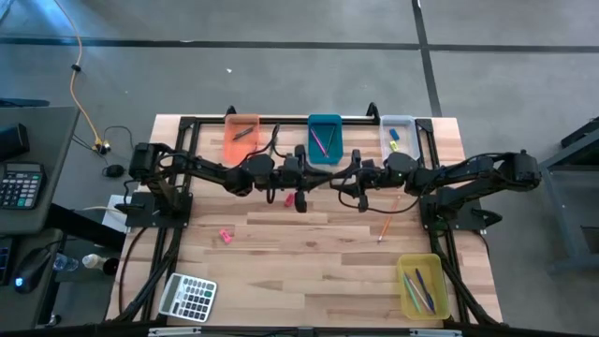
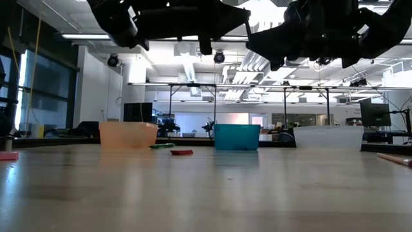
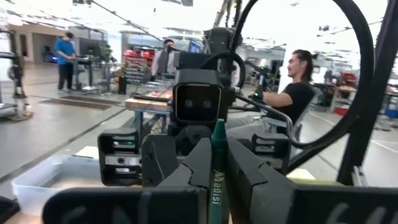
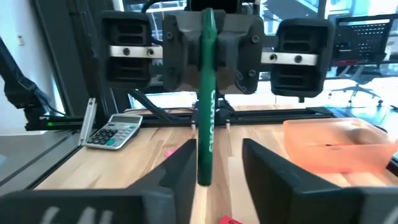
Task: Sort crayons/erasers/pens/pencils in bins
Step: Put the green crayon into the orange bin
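The left gripper (image 3: 217,171) is closing its two dark fingers (image 3: 186,171) on a green crayon (image 3: 217,165), which is standing upright between them with white lettering running along its side. Directly beyond, the right gripper (image 3: 198,106) is facing this way, level with the crayon's tip. A clear whitish bin (image 3: 46,180) is sitting on the table beneath. In the room behind, one person (image 3: 292,87) is sitting and two more people (image 3: 65,53) are standing.
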